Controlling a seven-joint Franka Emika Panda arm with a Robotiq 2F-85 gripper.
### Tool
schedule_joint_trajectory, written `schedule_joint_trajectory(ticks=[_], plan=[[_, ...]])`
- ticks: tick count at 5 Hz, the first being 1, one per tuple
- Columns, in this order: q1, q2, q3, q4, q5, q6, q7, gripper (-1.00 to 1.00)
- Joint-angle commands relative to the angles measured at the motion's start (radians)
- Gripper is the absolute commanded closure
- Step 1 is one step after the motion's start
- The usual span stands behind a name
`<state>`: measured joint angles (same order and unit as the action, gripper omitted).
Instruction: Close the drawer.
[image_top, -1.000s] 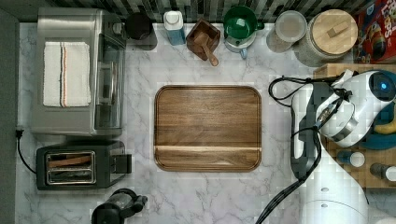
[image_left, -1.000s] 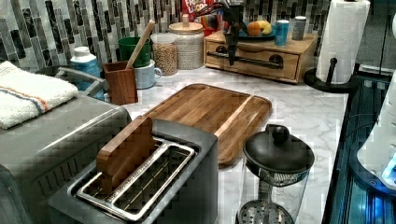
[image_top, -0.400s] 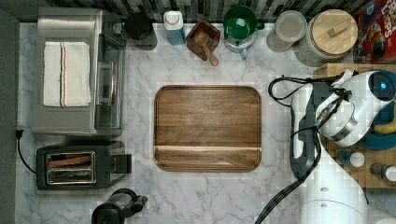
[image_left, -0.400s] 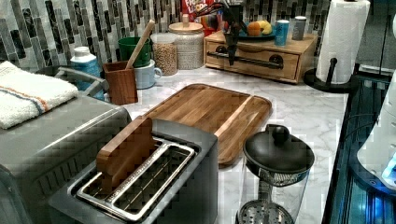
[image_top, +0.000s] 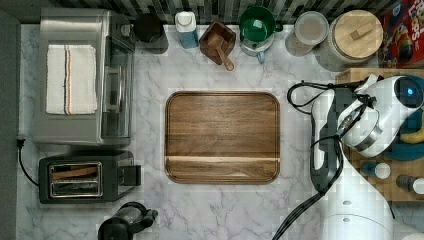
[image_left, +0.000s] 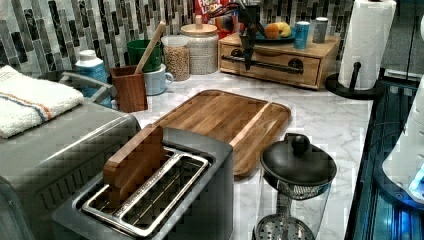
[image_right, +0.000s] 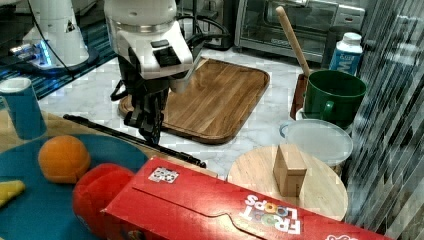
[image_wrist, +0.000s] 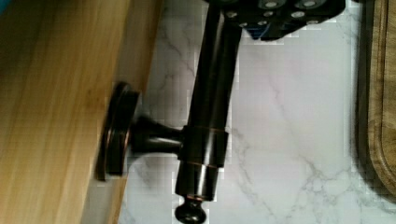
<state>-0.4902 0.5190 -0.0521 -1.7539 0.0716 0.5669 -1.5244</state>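
A: So, where's the drawer (image_left: 272, 65)?

B: At the right end of the counter, seemingly nearly shut. My jaws (image_right: 147, 122) sit at its handle (image_right: 132, 140); they're closed. Skewed pushing could jam it.

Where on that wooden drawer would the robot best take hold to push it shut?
Probably the long black handle across the drawer front. It stands off the wood on short posts, leaving room behind the bar. Coming from above the counter, in front of the drawer, suits it. The end effector is at the bar in the right view.
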Motion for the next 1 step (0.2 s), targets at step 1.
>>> schedule_joint_trajectory(ticks=[1], plan=[[-0.107,-0.015,-0.111,0.103,-0.025,0.097,0.008,1.0]])
